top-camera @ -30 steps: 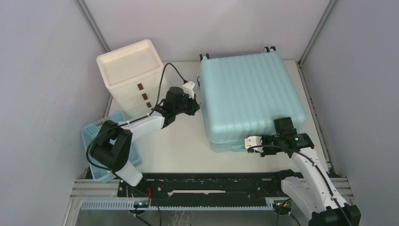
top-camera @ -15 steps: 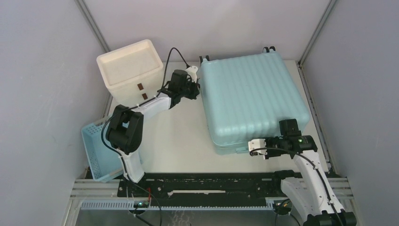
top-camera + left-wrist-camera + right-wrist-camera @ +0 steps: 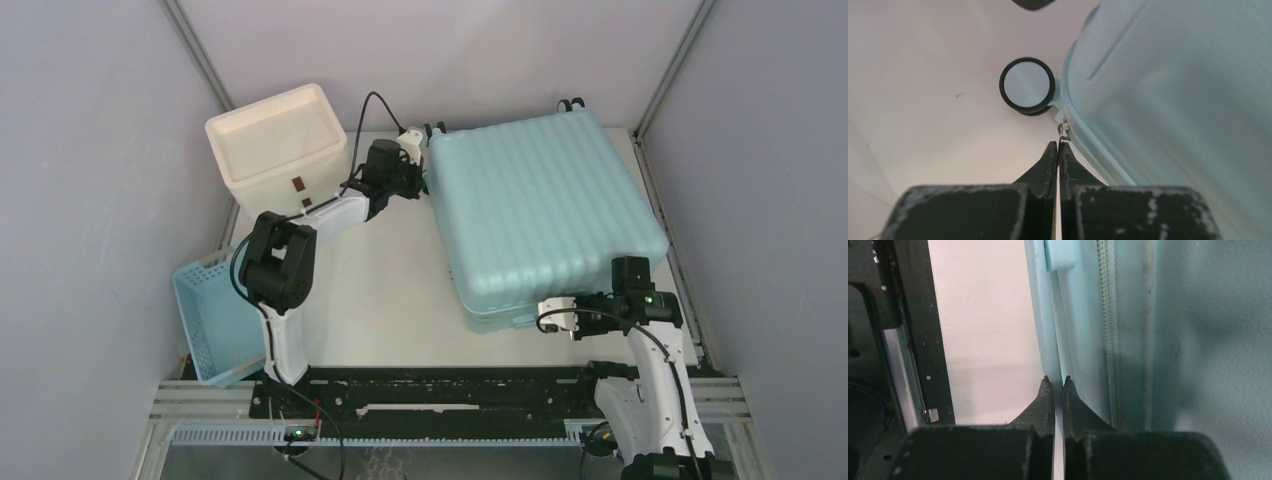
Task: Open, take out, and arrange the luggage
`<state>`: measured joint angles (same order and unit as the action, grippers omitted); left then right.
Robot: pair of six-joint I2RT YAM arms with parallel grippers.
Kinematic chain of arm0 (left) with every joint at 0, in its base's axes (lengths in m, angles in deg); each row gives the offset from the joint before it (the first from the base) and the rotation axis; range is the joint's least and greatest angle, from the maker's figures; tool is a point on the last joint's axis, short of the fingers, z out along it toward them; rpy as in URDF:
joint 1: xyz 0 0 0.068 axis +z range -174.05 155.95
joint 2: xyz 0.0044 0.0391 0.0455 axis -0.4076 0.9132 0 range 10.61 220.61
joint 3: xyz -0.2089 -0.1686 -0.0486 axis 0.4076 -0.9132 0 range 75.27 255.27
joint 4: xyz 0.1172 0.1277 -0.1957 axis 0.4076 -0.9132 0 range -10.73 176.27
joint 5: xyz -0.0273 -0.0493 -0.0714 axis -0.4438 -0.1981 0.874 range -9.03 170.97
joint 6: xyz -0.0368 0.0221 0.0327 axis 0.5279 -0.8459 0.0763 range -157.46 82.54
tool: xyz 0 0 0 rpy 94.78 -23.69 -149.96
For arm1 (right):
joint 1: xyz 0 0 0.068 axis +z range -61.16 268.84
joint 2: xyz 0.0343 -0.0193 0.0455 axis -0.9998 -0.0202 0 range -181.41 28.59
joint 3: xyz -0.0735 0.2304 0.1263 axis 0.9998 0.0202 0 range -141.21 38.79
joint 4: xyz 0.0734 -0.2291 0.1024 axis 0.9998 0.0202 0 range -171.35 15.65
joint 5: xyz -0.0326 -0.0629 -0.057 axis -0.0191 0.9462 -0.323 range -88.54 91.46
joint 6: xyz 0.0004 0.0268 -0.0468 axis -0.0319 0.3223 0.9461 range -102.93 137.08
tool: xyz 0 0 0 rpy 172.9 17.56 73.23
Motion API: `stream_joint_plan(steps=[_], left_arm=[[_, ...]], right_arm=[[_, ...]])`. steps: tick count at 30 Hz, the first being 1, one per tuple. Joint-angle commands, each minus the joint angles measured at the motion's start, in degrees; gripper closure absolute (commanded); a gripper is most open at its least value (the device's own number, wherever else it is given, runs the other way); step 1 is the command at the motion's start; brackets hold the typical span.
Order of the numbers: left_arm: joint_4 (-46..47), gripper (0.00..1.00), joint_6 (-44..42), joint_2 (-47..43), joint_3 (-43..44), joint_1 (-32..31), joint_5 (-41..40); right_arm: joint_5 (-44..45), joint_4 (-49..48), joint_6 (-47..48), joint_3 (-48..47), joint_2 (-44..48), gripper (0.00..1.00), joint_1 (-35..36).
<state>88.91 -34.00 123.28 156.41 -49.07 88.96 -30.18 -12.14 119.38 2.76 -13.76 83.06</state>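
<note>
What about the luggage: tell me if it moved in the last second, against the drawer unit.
Yes. The luggage has swung its near end rightward, away from the white drawer unit, which stayed put.

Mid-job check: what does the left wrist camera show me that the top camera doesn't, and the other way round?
Only the left wrist: the small metal zipper pull on the seam, with the shut tips of the left gripper right at it; whether it is pinched I cannot tell. Only the top: the whole luggage lying closed, the right gripper at its near edge, the white drawer unit and the blue basket. Both: the left gripper at the luggage's far-left corner, by a wheel.
</note>
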Motion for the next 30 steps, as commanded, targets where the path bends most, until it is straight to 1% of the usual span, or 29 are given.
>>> stream_joint_plan(steps=[1,8,10,11,13,16,17,18,19,21,22,25,26,27,28,30], left_arm=[[9.92,1.00,-0.24,1.27,5.18,3.04,-6.01],[11.24,1.00,3.49,3.76,7.57,3.04,-6.36],[11.42,0.98,4.05,3.63,7.62,3.09,-7.53],[11.43,0.95,4.28,3.25,7.36,3.13,-7.78],[11.12,0.81,5.04,1.29,6.34,3.13,-9.43],[10.37,0.60,6.01,-4.43,3.12,3.13,-10.10],[9.65,0.55,6.41,-6.69,2.07,3.13,-9.98],[8.73,0.51,6.68,-8.79,0.97,3.13,-9.42],[7.49,0.49,6.93,-11.01,0.04,3.13,-8.72],[5.29,0.45,7.91,-15.20,-2.10,3.12,-8.43],[4.79,0.43,8.49,-17.26,-3.40,3.13,-6.90],[6.93,0.30,13.51,-22.34,-7.88,3.13,-7.39],[8.90,0.25,16.23,-23.50,-9.02,3.17,-6.65],[11.10,0.22,18.79,-23.84,-9.78,3.28,-5.46],[12.74,0.17,23.10,-23.55,-9.72,3.30,-4.46],[15.40,0.13,29.24,-21.73,-8.19,3.30,-2.14]], right_arm=[[9.23,10.06,3.25,-0.44,1.19,1.00,-5.80],[9.22,10.57,7.55,-0.41,1.08,1.00,-9.76],[9.03,10.59,8.13,-0.51,0.96,1.00,-10.26],[8.78,10.48,8.25,-0.53,0.95,1.00,-10.36],[7.87,10.98,8.92,-0.58,1.67,0.94,-10.40],[5.90,12.51,9.46,-1.46,3.09,0.70,-10.39],[5.36,13.46,9.75,-1.83,3.51,0.62,-10.39],[4.90,14.22,9.87,-2.27,3.84,0.56,-10.39],[4.54,14.93,9.93,-2.62,4.27,0.53,-10.39],[4.79,16.32,9.81,-3.19,5.08,0.51,-10.39],[5.08,17.07,9.61,-3.39,5.45,0.51,-10.39],[5.74,18.23,7.48,-3.56,7.09,0.50,-10.47],[5.60,18.38,6.55,-3.65,7.92,0.50,-10.48],[5.31,18.64,5.50,-3.92,8.60,0.49,-10.48],[5.01,19.03,4.35,-4.28,9.16,0.48,-10.48],[4.19,20.05,1.36,-5.72,9.75,0.47,-10.48]])
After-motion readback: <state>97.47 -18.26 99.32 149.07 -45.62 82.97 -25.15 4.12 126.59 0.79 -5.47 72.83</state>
